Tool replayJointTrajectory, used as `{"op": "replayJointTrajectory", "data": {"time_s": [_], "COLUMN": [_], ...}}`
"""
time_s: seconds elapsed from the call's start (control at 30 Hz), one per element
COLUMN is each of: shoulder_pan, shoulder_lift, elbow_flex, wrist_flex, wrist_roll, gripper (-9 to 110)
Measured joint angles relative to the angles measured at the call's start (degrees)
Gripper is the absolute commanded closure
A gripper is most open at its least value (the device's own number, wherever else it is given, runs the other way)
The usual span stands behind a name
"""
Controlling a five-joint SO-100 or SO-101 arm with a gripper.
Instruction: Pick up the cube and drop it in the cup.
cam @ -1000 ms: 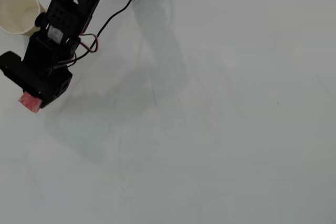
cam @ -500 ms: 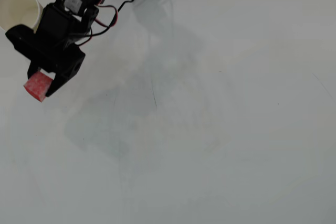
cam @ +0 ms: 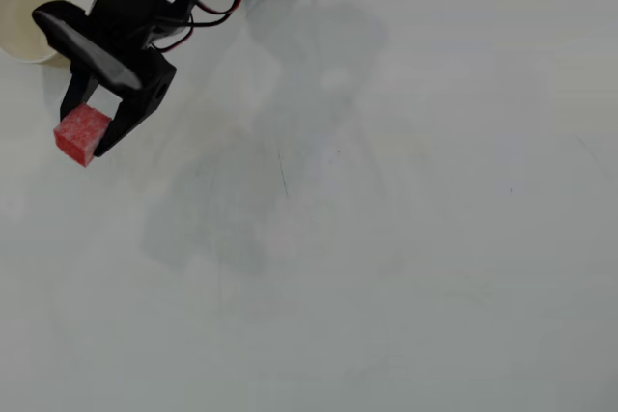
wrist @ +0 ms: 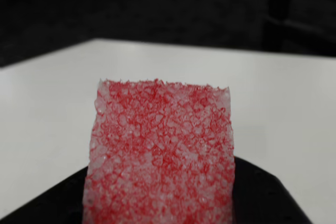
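Gripper [cam: 92, 137], matte black plastic, clamped on cube [cam: 82, 133] at far left of overhead view. Cube red, porous, spongy, white speckles; fills lower middle of wrist view [wrist: 160, 156]. Cup [cam: 26, 28], cream paper, round, just beyond arm, far-left corner. Table [cam: 406, 238] smooth, white.

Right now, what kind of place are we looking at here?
Probably a hobby robotics tabletop: a plain white table, a small black gripper holding a red cube, and a paper cup at the edge.

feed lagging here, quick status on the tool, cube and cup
Tool shut on cube, held off the table. Cup upper left in overhead view, partly behind the arm. Nothing else in the way.
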Motion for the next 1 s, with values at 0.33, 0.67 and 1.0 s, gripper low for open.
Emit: {"op": "replayJointTrajectory", "data": {"time_s": [0.33, 0.67, 1.0], "shoulder_pan": [5.71, 15.64, 25.49], "shoulder_lift": [12.04, 22.41, 27.51], "elbow_flex": [8.61, 16.52, 20.21], "wrist_flex": [0.00, 0.00, 0.00], "wrist_roll": [0.00, 0.00, 0.00], "gripper": [98, 99, 99]}}
